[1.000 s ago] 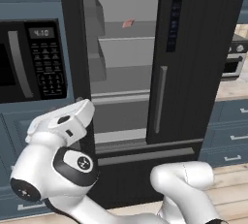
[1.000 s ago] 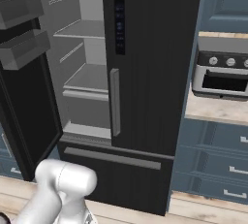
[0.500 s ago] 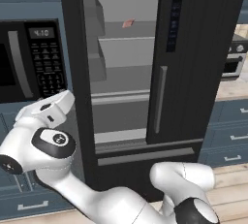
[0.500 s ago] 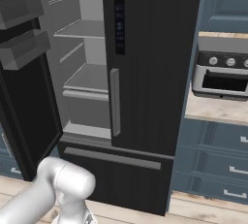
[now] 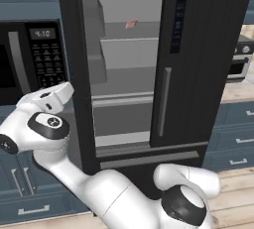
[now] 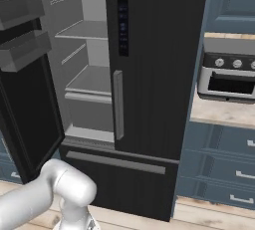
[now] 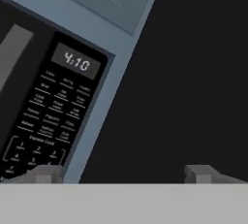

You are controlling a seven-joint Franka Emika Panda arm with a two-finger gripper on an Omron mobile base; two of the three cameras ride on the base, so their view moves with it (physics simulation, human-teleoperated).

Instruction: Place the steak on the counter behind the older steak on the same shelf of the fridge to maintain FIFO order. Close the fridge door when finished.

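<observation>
Looking over the arm in the left base view, the fridge [image 5: 198,59] stands with its left door [image 5: 74,69] swung open, and a small pink steak [image 5: 131,24] lies flat on the top shelf [image 5: 131,38] toward the back; it is too small to say which way its long side runs, and I cannot make out a second steak in a dish near it. The arm is folded low at the left, its hand in front of the microwave [image 5: 30,59], just beside the outer face of the open door. In the right base view the same door [image 6: 25,74] shows its grey bins, and the shelf [image 6: 84,30] is seen from the side with nothing I can pick out on it. In the hand view the gripper [image 7: 123,173] has its two fingertips wide apart with nothing between them, facing the microwave keypad and the black door panel [image 7: 184,82]. Judging from this, the meat is already stowed and the door-closing step is in hand; the next move calls for getting the hand against the door's outer face and pushing it round until it shuts.
</observation>
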